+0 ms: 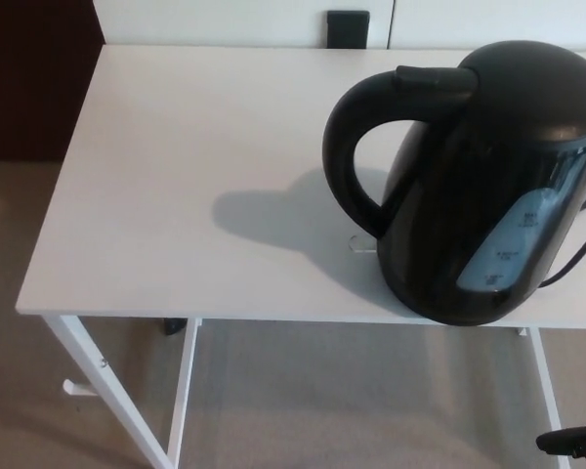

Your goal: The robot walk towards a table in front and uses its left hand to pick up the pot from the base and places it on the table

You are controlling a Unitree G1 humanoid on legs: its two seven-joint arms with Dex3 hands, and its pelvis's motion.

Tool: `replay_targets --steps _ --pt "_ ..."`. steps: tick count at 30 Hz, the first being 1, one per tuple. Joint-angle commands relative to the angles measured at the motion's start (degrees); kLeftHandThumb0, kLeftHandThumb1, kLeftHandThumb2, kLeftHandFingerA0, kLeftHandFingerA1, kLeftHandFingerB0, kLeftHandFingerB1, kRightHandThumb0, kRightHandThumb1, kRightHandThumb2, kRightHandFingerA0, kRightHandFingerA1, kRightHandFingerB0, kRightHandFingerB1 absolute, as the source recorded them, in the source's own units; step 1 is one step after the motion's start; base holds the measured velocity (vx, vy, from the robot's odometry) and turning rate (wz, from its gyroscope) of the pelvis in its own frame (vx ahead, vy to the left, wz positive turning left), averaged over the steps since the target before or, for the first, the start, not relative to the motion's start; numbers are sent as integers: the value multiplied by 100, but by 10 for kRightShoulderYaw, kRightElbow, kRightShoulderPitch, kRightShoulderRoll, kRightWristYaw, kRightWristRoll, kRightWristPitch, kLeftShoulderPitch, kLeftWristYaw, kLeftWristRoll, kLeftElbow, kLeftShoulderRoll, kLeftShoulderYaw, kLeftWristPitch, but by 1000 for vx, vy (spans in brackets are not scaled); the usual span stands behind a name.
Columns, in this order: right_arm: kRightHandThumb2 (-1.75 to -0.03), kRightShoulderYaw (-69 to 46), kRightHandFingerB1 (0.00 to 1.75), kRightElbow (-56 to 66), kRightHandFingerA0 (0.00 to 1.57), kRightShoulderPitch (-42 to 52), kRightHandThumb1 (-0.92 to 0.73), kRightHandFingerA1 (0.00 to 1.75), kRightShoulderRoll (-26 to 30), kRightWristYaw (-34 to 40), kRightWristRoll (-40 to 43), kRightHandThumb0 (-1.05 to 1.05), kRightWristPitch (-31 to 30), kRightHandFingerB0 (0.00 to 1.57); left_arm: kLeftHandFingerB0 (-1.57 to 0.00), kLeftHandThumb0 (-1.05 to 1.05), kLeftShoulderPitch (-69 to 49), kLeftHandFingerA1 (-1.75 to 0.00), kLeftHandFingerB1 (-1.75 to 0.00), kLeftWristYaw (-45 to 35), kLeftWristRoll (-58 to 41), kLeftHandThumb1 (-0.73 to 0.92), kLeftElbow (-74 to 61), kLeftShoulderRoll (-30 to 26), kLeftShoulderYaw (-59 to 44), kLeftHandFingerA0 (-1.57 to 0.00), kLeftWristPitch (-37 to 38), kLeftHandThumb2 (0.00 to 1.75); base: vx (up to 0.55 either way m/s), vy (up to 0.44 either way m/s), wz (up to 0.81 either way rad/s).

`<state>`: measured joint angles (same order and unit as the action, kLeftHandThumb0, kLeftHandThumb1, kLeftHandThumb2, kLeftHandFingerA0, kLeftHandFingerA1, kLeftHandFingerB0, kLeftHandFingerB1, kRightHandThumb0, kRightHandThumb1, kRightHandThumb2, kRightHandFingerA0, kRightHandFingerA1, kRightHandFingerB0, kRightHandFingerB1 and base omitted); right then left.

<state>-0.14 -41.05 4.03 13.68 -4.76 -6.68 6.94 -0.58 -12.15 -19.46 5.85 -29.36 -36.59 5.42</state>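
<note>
A black electric kettle, the pot (479, 186), stands upright on the right part of the white table (176, 176). Its curved handle (347, 156) points left and a pale water-level window faces the front. Its base is hidden beneath it. A black cord (578, 256) trails off at the right edge. Only a small black tip of my right hand (571, 442) shows at the bottom right corner, below the table. My left hand is out of the picture.
The table's white legs (107, 391) stand on beige carpet (352, 401). A small black object (348, 27) sits against the white wall behind the table. A dark brown panel (29, 78) stands at the far left.
</note>
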Motion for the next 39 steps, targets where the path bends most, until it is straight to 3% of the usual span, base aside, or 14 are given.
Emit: replay_targets --steps 1,3,4,8,10,12,13,17,18,19,20,21,22,39 --pt "-102 2 81 -19 58 -27 -19 91 -1 12 -6 -73 -17 44 -36 -60 119 -42 -36 -18 11 29 -172 -18 167 -43 -136 63 0 0 0" --pt "-98 0 88 -21 50 -27 -21 99 -4 8 -1 -73 -18 40 -36 -56 129 -37 -32 -22 44 32 -188 16 239 -42 -140 52 0 0 0" --pt "-103 1 75 -22 51 -29 -23 84 -5 8 0 -67 -21 36 -30 -58 139 -41 -36 -13 66 33 -192 41 285 -37 -148 65 0 0 0" --pt "-97 2 87 -26 49 -33 -22 97 -5 8 -2 -73 -16 39 -27 -60 162 -41 -36 8 104 37 -185 68 341 -35 -154 66 0 0 0" --pt "-104 7 75 -24 50 -34 -25 84 -1 3 -6 -70 -8 36 -23 -53 196 -40 -36 22 116 36 -172 98 383 -29 -179 64 0 0 0" --pt "-96 9 87 -19 48 -33 -24 96 -1 2 -7 -77 -9 40 -21 -56 205 -40 -35 26 121 37 -170 104 396 -27 -188 65 0 0 0" --pt "-98 12 85 -10 51 -32 -23 95 -4 3 -9 -76 -15 41 -7 -26 228 -50 -49 31 132 21 -153 120 419 -8 -198 82 0 0 0" --pt "-98 14 85 -6 51 -32 -23 95 -4 4 -8 -76 -17 41 -7 -26 240 -50 -49 38 139 21 -147 127 430 -8 -210 82 0 0 0" --pt "-96 17 87 -3 50 -32 -26 96 -5 5 -9 -81 -18 41 -17 -52 268 -30 -27 45 147 44 -123 149 447 -21 -223 54 0 0 0" --pt "-96 19 87 1 50 -33 -26 96 -7 7 -11 -81 -19 41 -17 -52 302 -30 -27 55 156 44 -94 176 469 -21 -239 54 0 0 0" --pt "-101 20 81 3 56 -33 -23 90 -8 9 -12 -81 -21 41 -5 -28 315 -50 -49 59 162 23 -85 184 477 -6 -248 83 0 0 0" --pt "-101 21 81 4 56 -34 -23 90 -9 10 -12 -81 -24 41 -5 -28 323 -50 -49 61 168 23 -81 187 480 -6 -255 83 0 0 0" --pt "-95 23 88 7 53 -35 -27 99 -8 12 -15 -80 -24 40 -11 -62 339 -37 -34 61 178 41 -66 193 491 -16 -258 68 0 0 0" --pt "-92 52 89 26 55 -42 -28 101 -16 31 -38 -80 -31 44 -11 -62 400 -40 -34 111 252 40 11 286 533 -16 -285 69 0 0 0"
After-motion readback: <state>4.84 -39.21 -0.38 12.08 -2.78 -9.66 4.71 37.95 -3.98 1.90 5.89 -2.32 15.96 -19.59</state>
